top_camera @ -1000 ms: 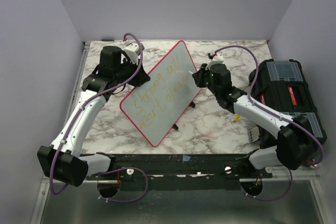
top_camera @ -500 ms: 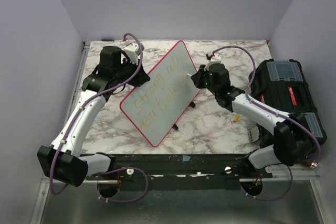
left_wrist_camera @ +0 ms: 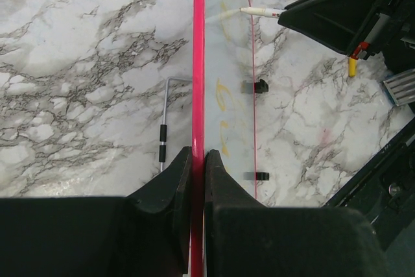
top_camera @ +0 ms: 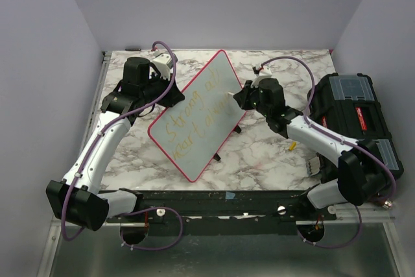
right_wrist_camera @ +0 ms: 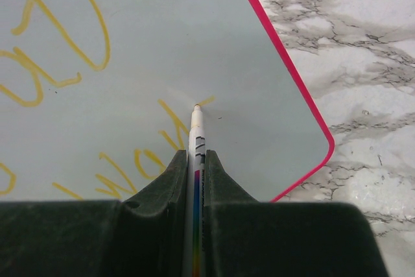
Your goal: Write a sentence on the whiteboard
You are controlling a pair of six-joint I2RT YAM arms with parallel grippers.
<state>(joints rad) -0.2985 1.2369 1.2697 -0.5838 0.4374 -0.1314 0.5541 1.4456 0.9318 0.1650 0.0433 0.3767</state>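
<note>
Whiteboard (top_camera: 202,155) is being written on. Between the fingers of the right gripper (right_wrist_camera: 196,157) a white marker (right_wrist_camera: 196,128) is clamped, its tip pressed to the pale surface at the end of the lower yellow line. Over the last second this gripper has been shifted slightly toward the left of the top view, and the last word appears lengthened by a stroke, so the sentence (top_camera: 198,111) is judged nearly finished. The left gripper (left_wrist_camera: 198,160) is clenched on the red-pink rim, and the whiteboard is thereby held tilted at the centre of the top view, over the marble tabletop (top_camera: 259,154). Two lines of thin yellow cursive are seen on a glossy grey-white face, and small black feet show along its lower right edge.
</note>
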